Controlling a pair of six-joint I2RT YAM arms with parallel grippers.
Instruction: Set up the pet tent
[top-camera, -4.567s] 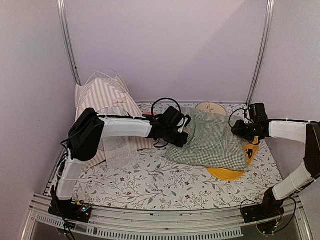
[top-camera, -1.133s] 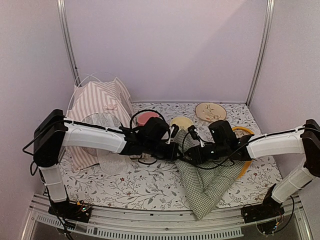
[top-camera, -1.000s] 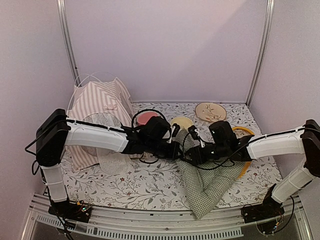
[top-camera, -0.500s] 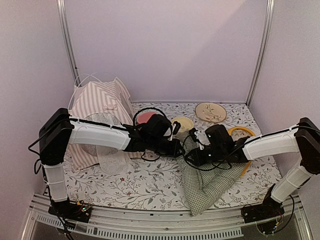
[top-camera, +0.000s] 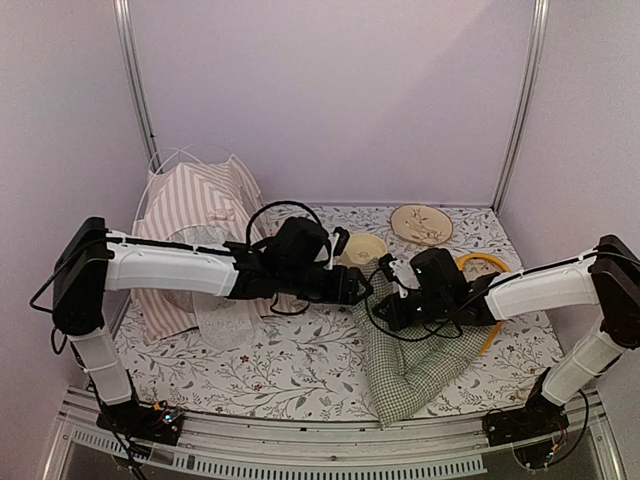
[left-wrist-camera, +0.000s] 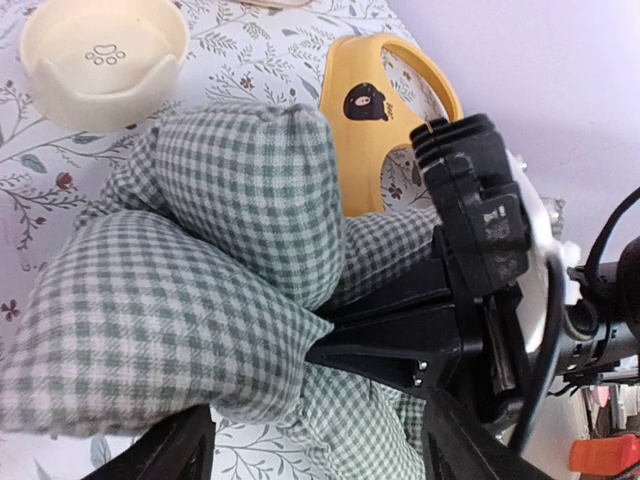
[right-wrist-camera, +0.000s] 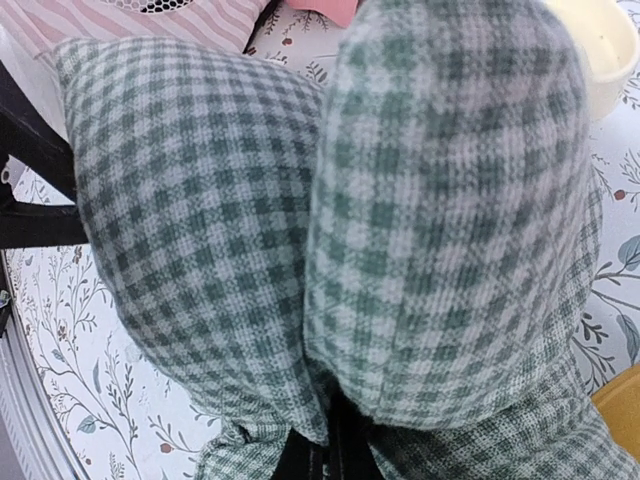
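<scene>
Nearest us, the green-checked cushion (top-camera: 405, 360) trails across the floral table (top-camera: 280, 380) toward its front edge. Its upper fold is pinched tight in the right gripper (top-camera: 384, 302), whose arm stretches in low from the right. The left gripper (top-camera: 357, 287) faces it on a long, nearly level arm, fingers (left-wrist-camera: 180, 450) spread wide and gripping nothing, the cushion bulging just ahead of them. Farthest back, the pet tent (top-camera: 195, 200) sits in the left rear corner, well apart from both grippers.

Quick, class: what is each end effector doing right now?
Left end effector: open, the checked cushion just ahead of its jaws.
Right end effector: shut on the checked cushion.
</scene>
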